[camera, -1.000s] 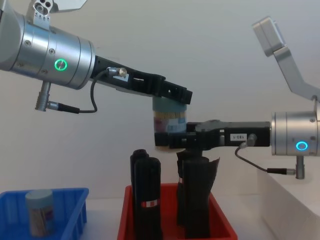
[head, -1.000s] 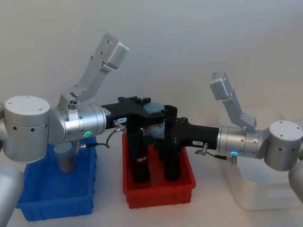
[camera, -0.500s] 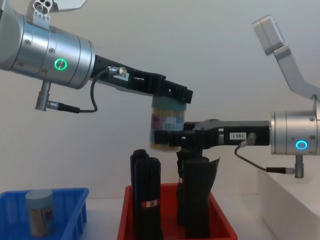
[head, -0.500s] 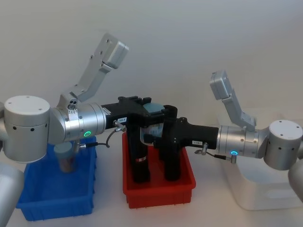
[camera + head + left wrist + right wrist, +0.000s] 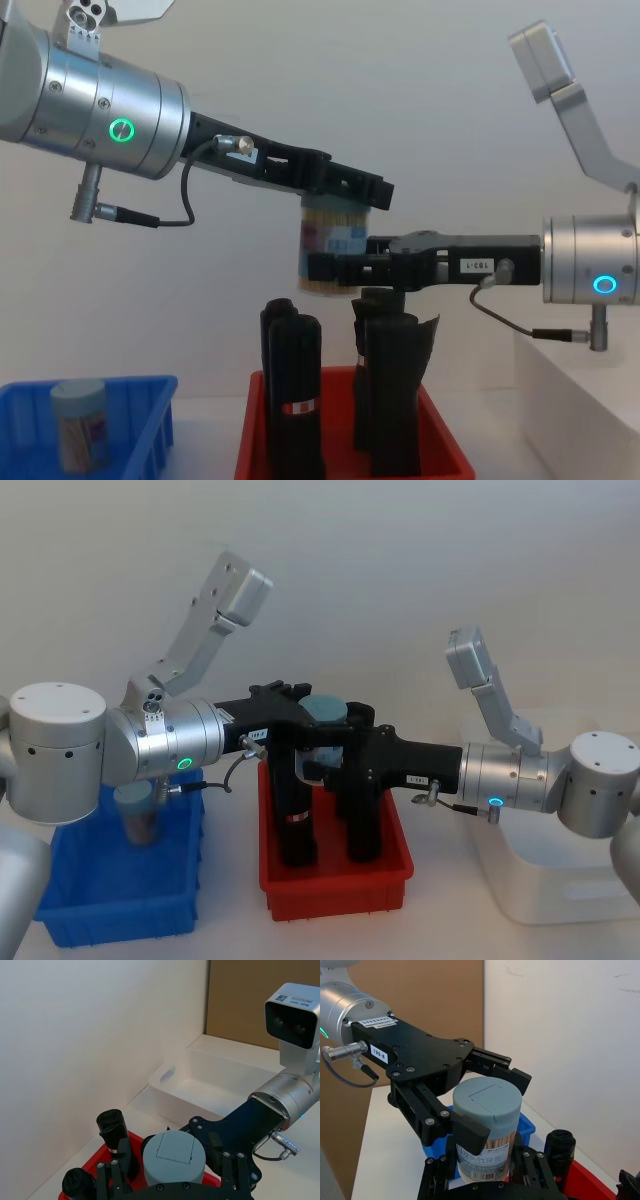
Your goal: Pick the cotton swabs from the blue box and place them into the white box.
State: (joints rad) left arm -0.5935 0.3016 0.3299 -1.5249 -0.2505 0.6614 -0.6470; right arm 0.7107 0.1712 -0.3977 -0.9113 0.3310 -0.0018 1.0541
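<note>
One tub of toothpicks hangs upright in mid-air over the red bin. My right gripper is shut on its lower body, below the coloured label. Around the tub's grey-blue lid, my left gripper stands open, its fingers a little clear of the lid on both sides. A second tub stands in the blue box at the left. The white box sits at the right, under the right arm.
A red bin stands in the middle, directly beneath the held tub. Tall black rolls stand upright in it and reach almost to the grippers. A pale wall closes off the back.
The left gripper's fingers have spread off the lid, which now shows more fully from above. The right gripper has closed on the tub's lower body and risen slightly.
</note>
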